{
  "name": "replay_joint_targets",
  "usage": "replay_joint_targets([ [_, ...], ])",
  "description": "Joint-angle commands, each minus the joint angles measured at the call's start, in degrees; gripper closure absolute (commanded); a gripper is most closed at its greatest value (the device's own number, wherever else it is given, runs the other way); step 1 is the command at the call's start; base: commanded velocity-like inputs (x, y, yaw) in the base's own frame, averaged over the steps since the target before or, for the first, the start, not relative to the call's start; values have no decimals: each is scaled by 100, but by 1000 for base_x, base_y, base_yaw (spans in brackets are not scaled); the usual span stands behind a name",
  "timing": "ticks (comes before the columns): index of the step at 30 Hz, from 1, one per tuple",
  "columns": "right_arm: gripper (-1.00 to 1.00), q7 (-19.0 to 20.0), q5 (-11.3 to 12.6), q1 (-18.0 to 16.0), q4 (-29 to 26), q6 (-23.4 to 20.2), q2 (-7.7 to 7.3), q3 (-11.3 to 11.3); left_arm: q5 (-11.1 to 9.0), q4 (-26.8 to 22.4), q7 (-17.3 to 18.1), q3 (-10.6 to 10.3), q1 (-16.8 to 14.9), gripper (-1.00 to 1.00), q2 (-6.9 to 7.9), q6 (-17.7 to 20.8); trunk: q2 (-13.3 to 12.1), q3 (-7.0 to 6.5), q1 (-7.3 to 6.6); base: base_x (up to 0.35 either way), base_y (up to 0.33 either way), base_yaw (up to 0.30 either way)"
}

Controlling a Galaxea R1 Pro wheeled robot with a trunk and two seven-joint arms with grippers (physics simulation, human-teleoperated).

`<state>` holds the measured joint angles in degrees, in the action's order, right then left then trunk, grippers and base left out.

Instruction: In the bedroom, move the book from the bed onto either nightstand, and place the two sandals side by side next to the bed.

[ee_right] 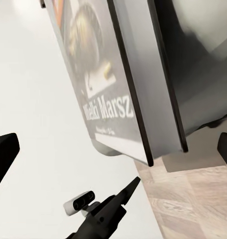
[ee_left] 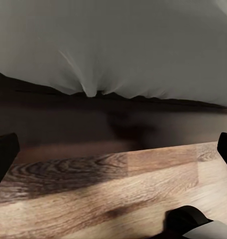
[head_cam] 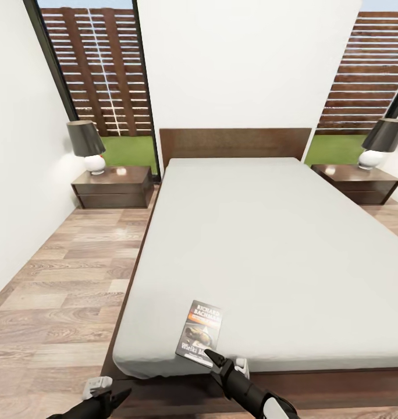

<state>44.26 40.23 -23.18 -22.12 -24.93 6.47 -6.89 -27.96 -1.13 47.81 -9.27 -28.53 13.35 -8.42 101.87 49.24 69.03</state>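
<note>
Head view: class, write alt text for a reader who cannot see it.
A paperback book lies near the foot edge of a large grey bed, with the right gripper at its near edge and the left gripper low over the wood floor. Dark nightstands with lamps flank the headboard.
</note>
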Motion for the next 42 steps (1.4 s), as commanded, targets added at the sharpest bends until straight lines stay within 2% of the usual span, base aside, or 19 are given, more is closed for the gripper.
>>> replay_joint_targets([
  [1,-100,4,29,-2,0,-47,3,-23,-34,5,9,-49,-3,-100,1,-37,2,4,-1,7,14,0],
  [23,-100,12,35,-2,-21,-47,3,-23,-34,4,0,-49,-3,-100,-72,-43,2,4,-1,34,1,0],
  [24,100,12,36,-2,-21,-47,3,-23,-34,2,0,-49,-3,-100,-74,-44,2,4,-1,14,0,0],
  [42,100,12,38,-2,-20,-47,3,-38,-34,2,1,-49,-3,-100,-80,-39,2,4,-1,1,0,0],
])
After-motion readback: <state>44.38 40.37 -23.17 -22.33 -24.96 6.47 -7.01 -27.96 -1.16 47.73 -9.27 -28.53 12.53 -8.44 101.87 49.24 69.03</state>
